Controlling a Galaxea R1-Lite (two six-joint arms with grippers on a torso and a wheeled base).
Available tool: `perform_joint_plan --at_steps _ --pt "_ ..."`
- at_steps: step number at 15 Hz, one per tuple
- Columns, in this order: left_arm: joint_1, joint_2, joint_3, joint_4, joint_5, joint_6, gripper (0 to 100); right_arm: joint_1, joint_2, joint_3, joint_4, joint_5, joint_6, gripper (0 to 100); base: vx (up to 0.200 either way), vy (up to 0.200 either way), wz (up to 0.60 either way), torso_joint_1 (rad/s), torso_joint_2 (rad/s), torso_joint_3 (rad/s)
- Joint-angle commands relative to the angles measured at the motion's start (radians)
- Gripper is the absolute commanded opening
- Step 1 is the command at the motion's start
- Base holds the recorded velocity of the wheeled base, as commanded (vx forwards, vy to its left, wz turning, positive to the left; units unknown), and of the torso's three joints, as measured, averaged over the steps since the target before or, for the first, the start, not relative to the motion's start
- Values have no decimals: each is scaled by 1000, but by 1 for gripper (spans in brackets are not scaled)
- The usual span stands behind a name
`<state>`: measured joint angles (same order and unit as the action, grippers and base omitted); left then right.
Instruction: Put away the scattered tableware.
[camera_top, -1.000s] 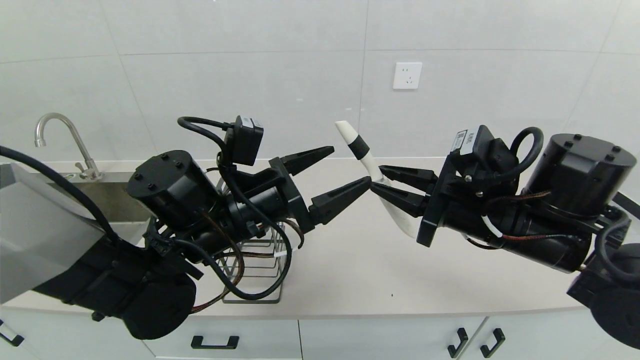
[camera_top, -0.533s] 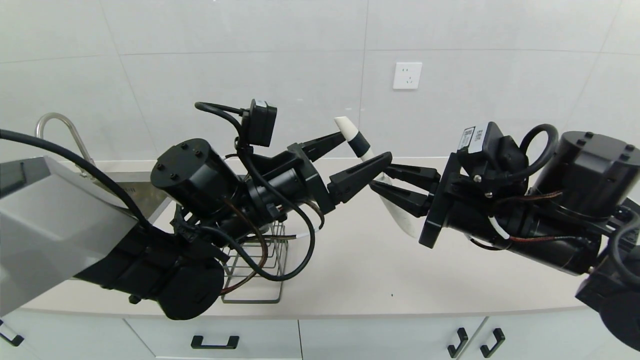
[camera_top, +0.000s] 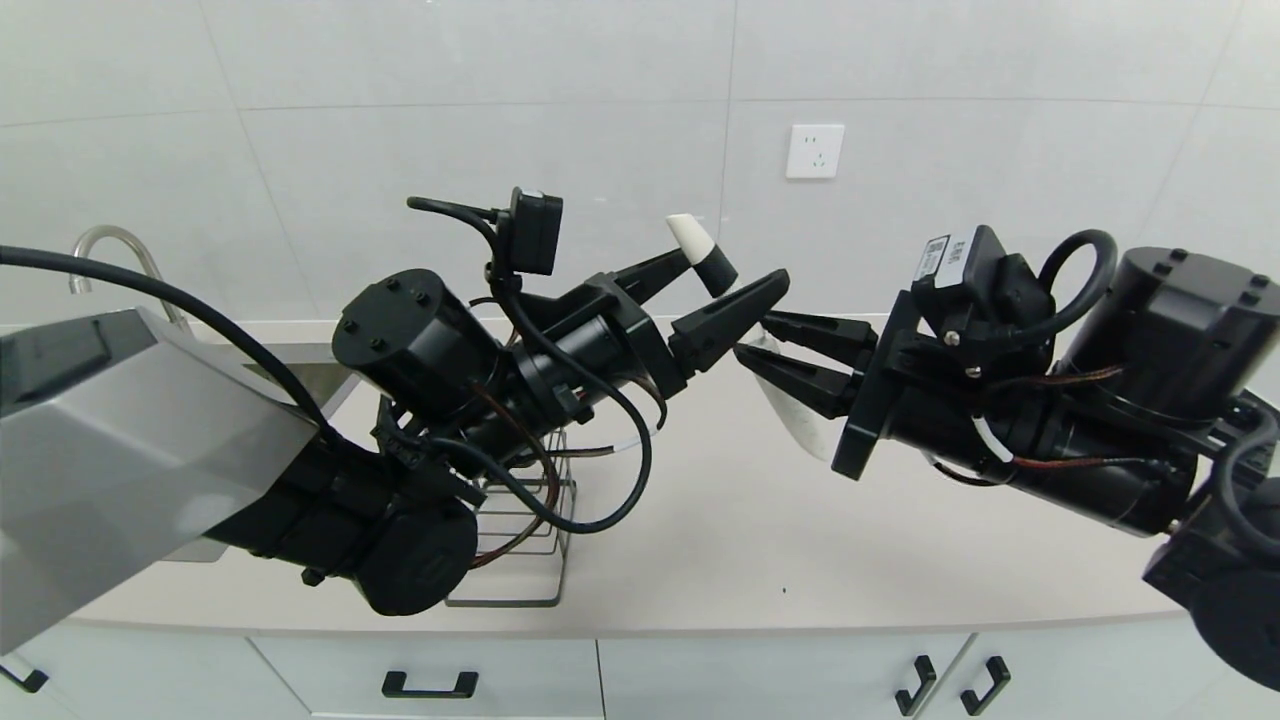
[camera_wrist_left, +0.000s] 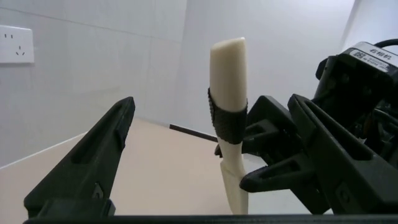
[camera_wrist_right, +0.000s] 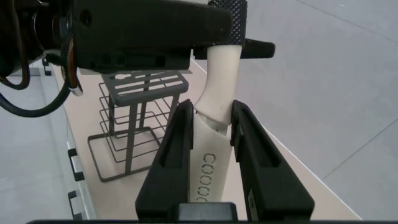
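Above the table (camera_top: 700, 520), the right end effector (camera_top: 755, 340) clamps the knife (camera_top: 693, 238); toward 11 o'clock the left end effector (camera_top: 732, 268) gapes around its handle (camera_wrist_left: 227, 62). Seemingly stiff, slick, breakable: grip the black band (camera_wrist_left: 227, 116).

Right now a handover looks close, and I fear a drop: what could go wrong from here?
1. The left gripper stands with jaws open either side of the knife; if the right gripper lets go first, the knife may fall to the counter.
2. Closing off-centre could lever the knife against the right grip and twist it loose.
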<state>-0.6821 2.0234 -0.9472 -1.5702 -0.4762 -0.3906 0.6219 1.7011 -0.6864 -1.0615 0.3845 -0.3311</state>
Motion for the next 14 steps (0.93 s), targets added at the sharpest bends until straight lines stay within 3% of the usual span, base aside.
perform_joint_plan --at_steps 1,2,7,8,12,14 --pt "0 -8 -8 -1 4 -22 0 1 19 -21 0 1 0 0 0 0 0 0 0 0" --pt "0 -14 -12 -1 4 -37 0 2 29 -33 0 1 -2 0 0 0 0 0 0 0" --pt "7 -14 -27 -1 5 -34 0 21 97 -125 8 -3 -19 0 0 0 0 0 0 0" --pt "6 -14 -25 -1 7 -33 0 21 109 -140 14 -3 -19 100 0 0 0 0 0 0" --pt "15 -25 -22 -1 24 -28 0 24 92 -73 3 -35 -20 100 0 0 0 0 0 0" --pt "19 -52 5 -1 45 13 0 15 -4 36 3 -42 -19 100 0 0 0 0 0 0"
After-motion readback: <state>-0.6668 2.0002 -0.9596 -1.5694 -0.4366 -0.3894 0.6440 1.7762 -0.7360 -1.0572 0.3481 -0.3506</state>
